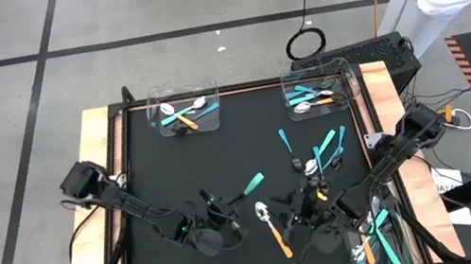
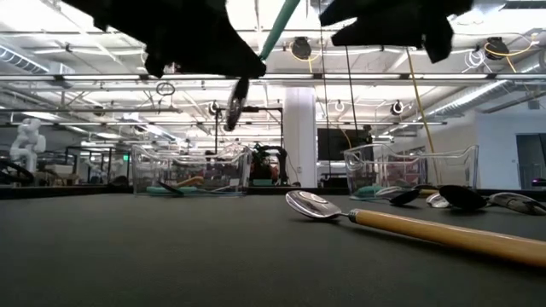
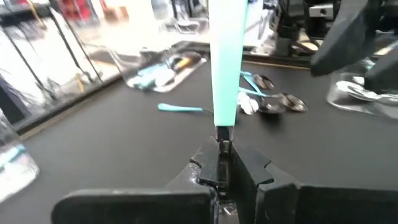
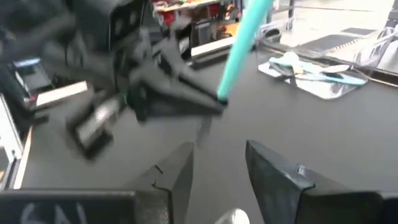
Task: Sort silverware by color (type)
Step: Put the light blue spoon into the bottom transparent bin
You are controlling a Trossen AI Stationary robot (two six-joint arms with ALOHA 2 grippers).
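My left gripper [image 1: 223,217] is near the table's near edge, left of centre, shut on a teal-handled utensil [image 1: 252,185] whose handle points up and toward the far right. My right gripper [image 4: 217,169] is open and empty, hovering just to the right [image 1: 311,210]. It faces the left arm and the teal handle [image 4: 242,43]. An orange-handled spoon [image 1: 274,228] lies flat on the mat between the two grippers, in the foreground of the low view [image 2: 409,226]. Several loose teal utensils [image 1: 320,151] lie right of centre. My left gripper pinches the utensil between its two fingers [image 3: 239,171] at the metal neck [image 3: 222,135], just below the teal handle [image 3: 225,62]. The handle rises from the fingertips, at a steep angle to them. The utensil is lifted clear of the mat and tilted, handle end high [image 2: 277,30].
Clear bins holding teal and orange utensils stand at the far left [image 1: 184,112], far right [image 1: 316,95] and near right [image 1: 379,242] of the black mat. A raised wooden rim [image 1: 103,202] borders the table. The two arms are close together over the near middle.
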